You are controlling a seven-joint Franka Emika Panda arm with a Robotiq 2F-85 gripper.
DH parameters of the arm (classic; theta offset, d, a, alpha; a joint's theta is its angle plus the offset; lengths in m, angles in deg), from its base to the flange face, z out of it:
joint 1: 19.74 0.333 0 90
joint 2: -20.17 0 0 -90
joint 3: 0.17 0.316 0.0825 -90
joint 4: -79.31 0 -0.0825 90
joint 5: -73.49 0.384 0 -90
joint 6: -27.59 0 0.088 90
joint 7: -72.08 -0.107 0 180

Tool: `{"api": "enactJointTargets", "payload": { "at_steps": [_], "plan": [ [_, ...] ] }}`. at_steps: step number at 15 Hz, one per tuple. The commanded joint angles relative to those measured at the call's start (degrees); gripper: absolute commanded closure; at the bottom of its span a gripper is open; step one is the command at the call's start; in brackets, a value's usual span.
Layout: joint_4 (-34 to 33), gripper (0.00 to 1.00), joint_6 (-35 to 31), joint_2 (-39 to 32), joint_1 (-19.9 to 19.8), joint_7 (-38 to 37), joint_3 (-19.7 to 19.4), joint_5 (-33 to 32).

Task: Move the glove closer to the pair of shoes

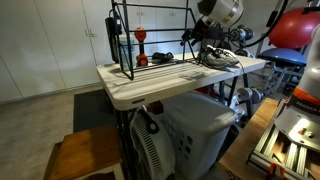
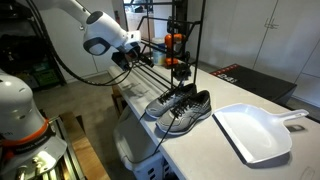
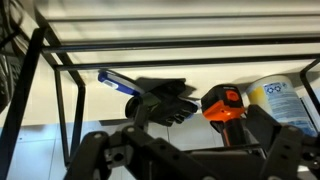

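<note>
A black glove lies on the white table inside the black wire rack. It also shows as a dark shape in an exterior view. The pair of grey shoes stands on the table outside the rack, near the edge, and shows in both exterior views. My gripper is open and empty. It is outside the rack, with the glove just ahead between its fingers, apart from them. It also shows in both exterior views.
An orange and black tool stands right beside the glove, with a labelled container and a blue and white item nearby. Rack bars frame the gripper. A white dustpan lies past the shoes.
</note>
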Motion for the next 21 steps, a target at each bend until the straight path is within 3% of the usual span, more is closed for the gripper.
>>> {"api": "enactJointTargets", "payload": {
  "at_steps": [1,6,13,14,15,21],
  "plan": [
    [-0.14,0.00,-0.58,-0.05,1.20,0.46,-0.63,0.44],
    [-0.42,0.00,-0.60,-0.04,1.75,1.22,-1.67,0.58],
    [-10.26,0.00,-6.51,-10.44,5.34,-1.10,-5.94,0.36],
    [-9.42,0.00,-7.40,-11.81,-5.72,-9.87,3.12,-9.87],
    [-10.84,0.00,-8.39,-13.67,2.39,-2.68,-4.16,-3.86],
    [-10.50,0.00,-13.44,-20.77,-4.48,-7.12,-0.12,-14.57]
  ]
}}
